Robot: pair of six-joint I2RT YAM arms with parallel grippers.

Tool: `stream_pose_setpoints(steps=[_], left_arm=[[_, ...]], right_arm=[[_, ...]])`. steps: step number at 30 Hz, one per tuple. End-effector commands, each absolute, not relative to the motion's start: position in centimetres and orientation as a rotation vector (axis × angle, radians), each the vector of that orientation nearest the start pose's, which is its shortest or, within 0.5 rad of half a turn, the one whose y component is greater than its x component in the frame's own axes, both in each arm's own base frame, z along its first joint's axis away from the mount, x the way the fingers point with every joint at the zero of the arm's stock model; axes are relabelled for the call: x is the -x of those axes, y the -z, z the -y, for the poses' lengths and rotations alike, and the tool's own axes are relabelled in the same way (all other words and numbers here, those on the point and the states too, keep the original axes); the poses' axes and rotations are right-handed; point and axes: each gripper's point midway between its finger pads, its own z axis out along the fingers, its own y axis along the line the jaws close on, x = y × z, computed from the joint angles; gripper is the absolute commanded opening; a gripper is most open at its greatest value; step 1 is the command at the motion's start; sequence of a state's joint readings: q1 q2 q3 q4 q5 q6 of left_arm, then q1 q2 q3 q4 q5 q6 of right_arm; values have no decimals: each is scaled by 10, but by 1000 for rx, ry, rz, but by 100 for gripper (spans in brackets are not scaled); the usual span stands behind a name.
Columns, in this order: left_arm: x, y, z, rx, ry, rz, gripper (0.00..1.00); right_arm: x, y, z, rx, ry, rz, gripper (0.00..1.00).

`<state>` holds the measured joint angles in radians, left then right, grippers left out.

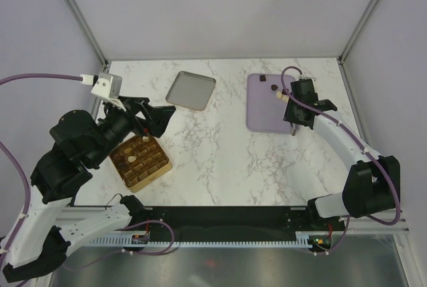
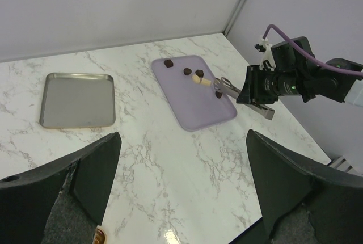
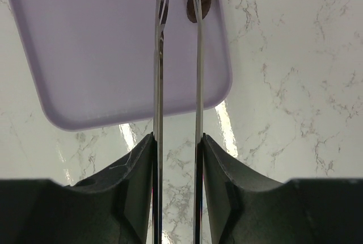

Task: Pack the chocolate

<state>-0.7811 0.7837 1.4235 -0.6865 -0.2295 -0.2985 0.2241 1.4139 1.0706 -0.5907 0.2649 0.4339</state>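
Note:
Chocolate lies on the lilac tray [image 1: 261,115]: four dark pieces [image 2: 168,62], [image 2: 187,71], [image 2: 218,93] and two cream-white pieces [image 2: 197,78]. My right gripper [image 1: 298,105] is shut on a pair of metal tongs [image 3: 177,57]. The tongs reach over the tray, their tips at a cream-white piece; the right wrist view cuts the tips off. A dark piece [image 3: 199,3] sits just right of the blades. My left gripper [image 2: 181,187] hangs open over bare marble beside the gold box [image 1: 140,161], which holds several pieces.
A flat silver tray [image 1: 191,90] lies at the back centre of the marble table [image 1: 220,160]. Grey walls with metal frame posts close in the back and both sides. The right arm curves along the table's right edge.

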Motion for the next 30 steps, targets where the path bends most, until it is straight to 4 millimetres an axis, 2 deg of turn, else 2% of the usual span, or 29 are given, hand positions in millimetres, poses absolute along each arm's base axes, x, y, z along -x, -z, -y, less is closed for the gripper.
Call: stream_pose_setpoints(steps=[1,14,20,30], left_arm=[[-191,-442,155,-219,669,-1650,100],[-188,-441,153,-215,675,-1648,100],[-189,-442,156,-217,688,-1649,100],[-190,-442,158,-217,692,-1655,100]], right_arm=[[-344,-140,-43,-402,59,-2382,45],[-332,-120,-37,-428,72,-2421,45],[-333,-111,-35,-443,60,-2437,45],[-344,-106,-37,-413,11,-2445,46]])
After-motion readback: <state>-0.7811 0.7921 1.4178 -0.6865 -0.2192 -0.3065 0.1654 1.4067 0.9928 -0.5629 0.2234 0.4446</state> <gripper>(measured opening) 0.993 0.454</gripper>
